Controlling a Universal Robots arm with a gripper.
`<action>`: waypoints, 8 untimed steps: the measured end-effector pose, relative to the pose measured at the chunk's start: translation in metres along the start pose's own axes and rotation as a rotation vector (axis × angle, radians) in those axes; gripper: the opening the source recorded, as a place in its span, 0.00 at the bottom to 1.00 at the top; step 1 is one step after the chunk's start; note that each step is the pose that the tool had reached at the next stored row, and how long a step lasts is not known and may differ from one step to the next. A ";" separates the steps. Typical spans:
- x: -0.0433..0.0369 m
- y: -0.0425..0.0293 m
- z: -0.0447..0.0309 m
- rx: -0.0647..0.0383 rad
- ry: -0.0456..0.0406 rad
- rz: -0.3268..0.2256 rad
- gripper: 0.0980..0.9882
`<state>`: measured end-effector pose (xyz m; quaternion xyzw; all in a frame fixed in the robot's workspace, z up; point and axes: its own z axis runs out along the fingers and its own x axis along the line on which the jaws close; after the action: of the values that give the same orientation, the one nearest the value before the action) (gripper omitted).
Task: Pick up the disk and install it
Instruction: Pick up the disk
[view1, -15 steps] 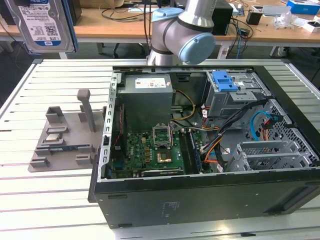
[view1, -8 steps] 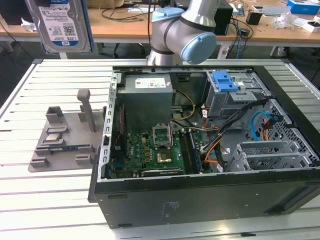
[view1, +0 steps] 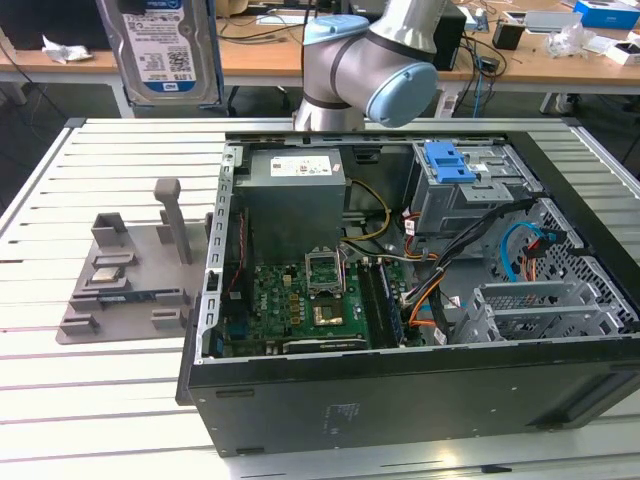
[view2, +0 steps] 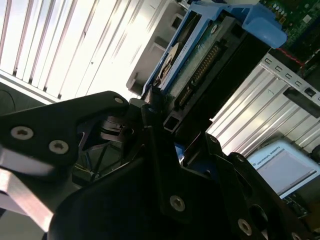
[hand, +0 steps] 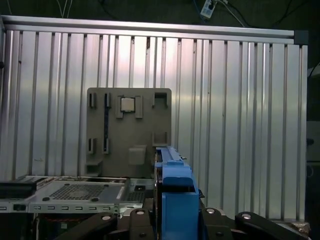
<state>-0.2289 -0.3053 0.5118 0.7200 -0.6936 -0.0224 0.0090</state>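
Disk, silver, white-and-blue label, blue rails: upper left of the exterior view, clear of the slatted tabletop, tool clamped on its broad faces; open computer case lower right.

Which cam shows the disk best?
Exterior view: the disk shows its labelled face. Second wrist view gives its connector end and blue rail; first wrist view, the rail edge-on.
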 end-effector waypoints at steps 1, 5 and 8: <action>0.0002 -0.0041 -0.0002 0.000 -0.0024 0.000 0.30; 0.0006 -0.0154 -0.0012 0.000 -0.0350 -0.002 0.30; 0.0009 -0.0242 -0.0015 -0.001 -0.0504 -0.002 0.30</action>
<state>-0.2047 -0.3053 0.5122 0.7199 -0.6928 -0.0409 -0.0082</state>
